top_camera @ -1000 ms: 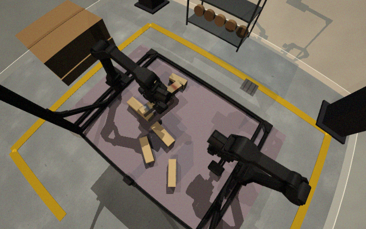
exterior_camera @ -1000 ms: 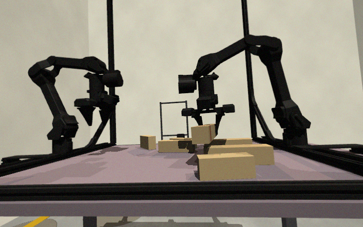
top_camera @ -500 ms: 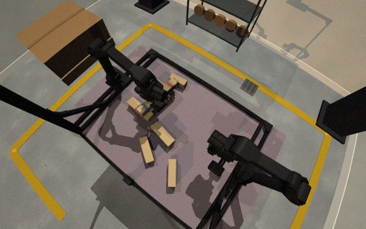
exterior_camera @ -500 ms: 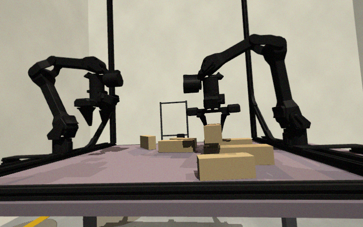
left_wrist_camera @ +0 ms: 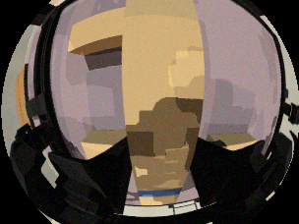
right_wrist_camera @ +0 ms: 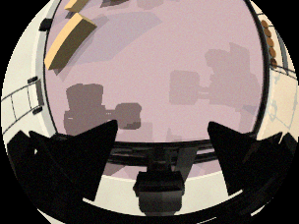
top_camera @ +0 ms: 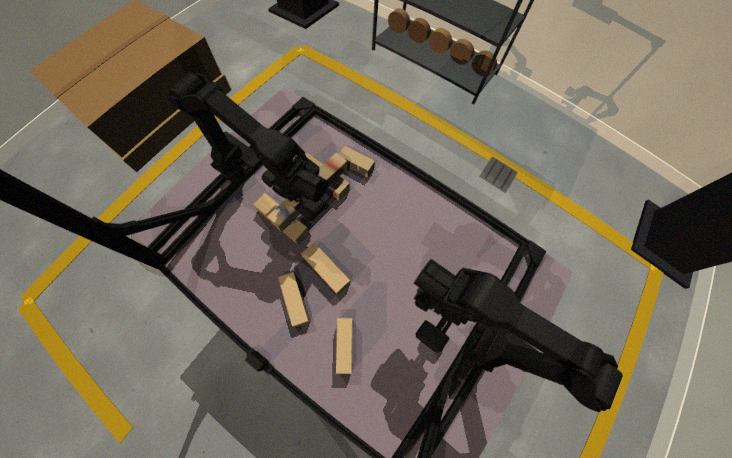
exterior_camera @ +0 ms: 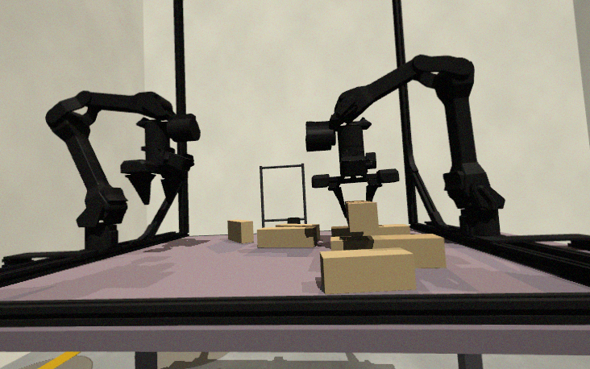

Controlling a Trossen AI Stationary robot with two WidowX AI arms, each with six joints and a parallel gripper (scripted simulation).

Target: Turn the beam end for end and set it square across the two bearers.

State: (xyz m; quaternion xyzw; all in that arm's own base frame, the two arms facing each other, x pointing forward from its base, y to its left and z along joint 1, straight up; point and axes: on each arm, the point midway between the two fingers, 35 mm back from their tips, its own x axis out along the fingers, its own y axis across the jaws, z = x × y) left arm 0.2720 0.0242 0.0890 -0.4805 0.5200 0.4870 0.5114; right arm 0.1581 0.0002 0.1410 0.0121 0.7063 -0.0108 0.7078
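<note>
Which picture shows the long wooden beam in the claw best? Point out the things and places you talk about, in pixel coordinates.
The left wrist view: the beam (top_camera: 335, 166) (exterior_camera: 363, 218) (left_wrist_camera: 162, 74) runs long between the left claw's (top_camera: 316, 207) (exterior_camera: 357, 209) (left_wrist_camera: 161, 154) fingers. The top view shows parts around the arm, with a red mark. The exterior view shows mostly its end. The right wrist view doesn't show it.

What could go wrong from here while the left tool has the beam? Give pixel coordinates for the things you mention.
The beam (top_camera: 334, 165) (exterior_camera: 363, 219) (left_wrist_camera: 159, 74) crosses just over a timber block (top_camera: 295, 231) (left_wrist_camera: 100, 135) near its blue-marked end; lowering or turning it could knock that block, possibly a bearer. Only the left tool (top_camera: 306, 200) (exterior_camera: 357, 208) (left_wrist_camera: 158, 137) grips it, so it might pivot if an end catches.
</note>
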